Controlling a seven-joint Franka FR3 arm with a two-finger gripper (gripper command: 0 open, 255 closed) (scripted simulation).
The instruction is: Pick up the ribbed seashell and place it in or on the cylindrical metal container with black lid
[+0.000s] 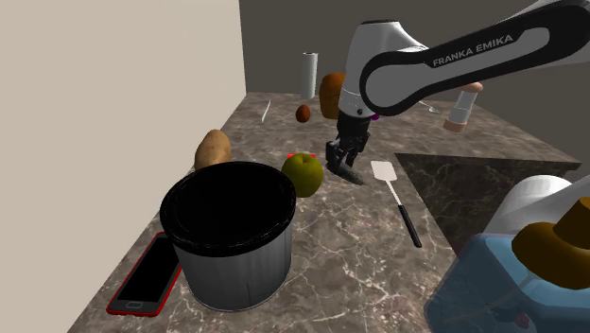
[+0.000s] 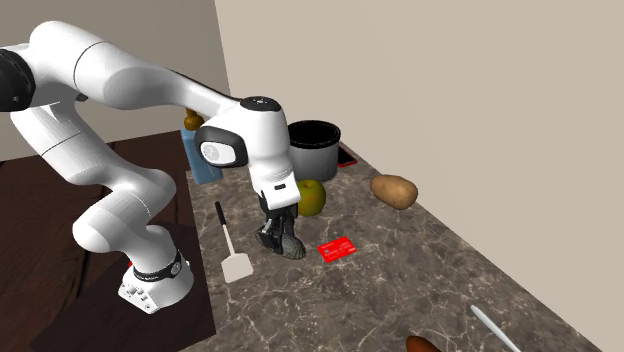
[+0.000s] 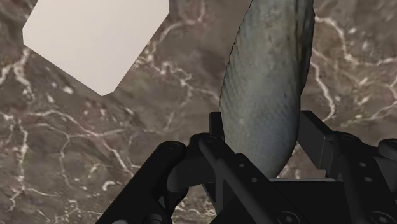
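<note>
Gripper clasps the shell edgewise near the counter's middle, a hold near one end, for carrying to the can at its wall edge.

The grey ribbed seashell runs out of the wrist view, and its lower end is hidden behind the black fingers clasping it; the white spatula blade is cut off too. In the shoulder view the red card is almost wholly hidden behind the green apple mid-worktop, and the blue bottle is cut by the picture's corner. In the second exterior view the phone peeps from behind the metal container at the worktop's wall-side edge.
</note>
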